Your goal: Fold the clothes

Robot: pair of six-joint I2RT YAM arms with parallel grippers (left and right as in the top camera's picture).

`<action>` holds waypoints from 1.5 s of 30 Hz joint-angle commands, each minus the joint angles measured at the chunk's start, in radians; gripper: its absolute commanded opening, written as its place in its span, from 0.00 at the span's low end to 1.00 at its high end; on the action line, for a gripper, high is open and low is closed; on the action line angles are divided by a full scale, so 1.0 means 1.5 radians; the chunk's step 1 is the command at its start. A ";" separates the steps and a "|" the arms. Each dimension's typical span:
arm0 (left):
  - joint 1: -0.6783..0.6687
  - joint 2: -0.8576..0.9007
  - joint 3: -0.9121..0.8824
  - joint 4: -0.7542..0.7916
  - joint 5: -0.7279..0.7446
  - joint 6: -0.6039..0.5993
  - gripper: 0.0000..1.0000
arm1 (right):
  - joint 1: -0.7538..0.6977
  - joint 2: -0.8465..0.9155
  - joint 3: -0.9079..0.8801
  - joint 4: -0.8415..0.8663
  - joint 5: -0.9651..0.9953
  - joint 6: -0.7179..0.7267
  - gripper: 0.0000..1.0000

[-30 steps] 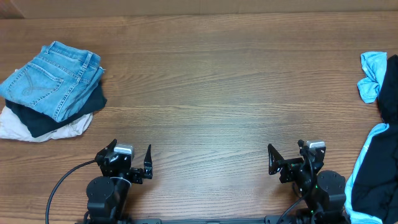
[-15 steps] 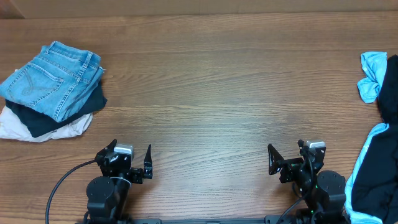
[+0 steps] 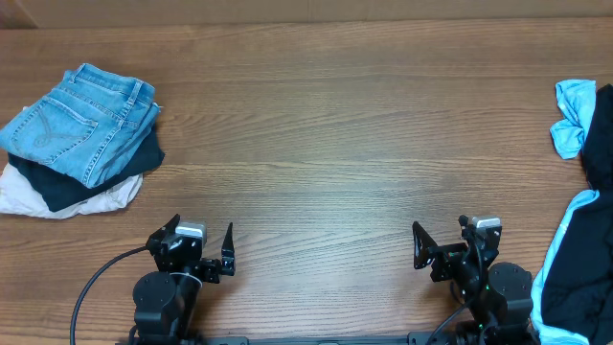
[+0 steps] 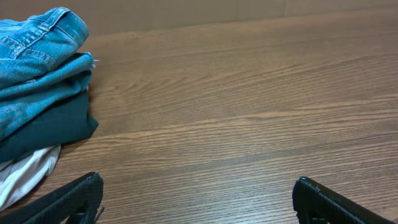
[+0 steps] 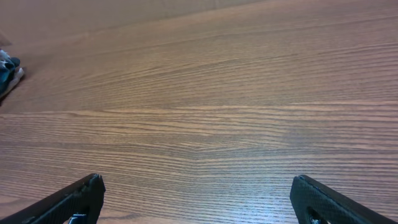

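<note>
The clothes [image 3: 589, 273] are lying bunched at the surface's [image 3: 326, 125] far right, partly out of view, while both jaws are standing apart and empty, so a blind grab is risking pinching several layers together.

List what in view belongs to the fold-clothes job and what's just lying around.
Job:
- black garment and light blue garment, unfolded at the right edge
- folded stack at left: jeans on top, dark garment, white garment
- left gripper and right gripper, both open and empty

Not the job:
- cable by the left arm's base
- table
</note>
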 commanded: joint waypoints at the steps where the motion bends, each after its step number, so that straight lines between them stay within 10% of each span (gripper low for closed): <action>1: 0.004 -0.006 -0.006 0.002 0.007 0.012 1.00 | -0.002 -0.007 -0.008 0.002 -0.001 -0.002 1.00; 15: 0.004 -0.006 -0.006 0.030 0.007 0.012 1.00 | -0.002 -0.007 -0.008 0.002 -0.001 -0.002 1.00; 22: 0.004 -0.005 -0.006 0.047 0.191 -0.090 1.00 | -0.002 -0.007 -0.008 0.091 -0.270 0.133 1.00; 30: 0.004 0.048 0.186 0.042 0.205 -0.095 1.00 | -0.002 0.014 0.054 0.299 -0.235 0.211 1.00; 45: 0.004 0.719 0.847 -0.399 0.264 -0.078 1.00 | -0.002 0.739 0.594 -0.199 -0.095 0.115 1.00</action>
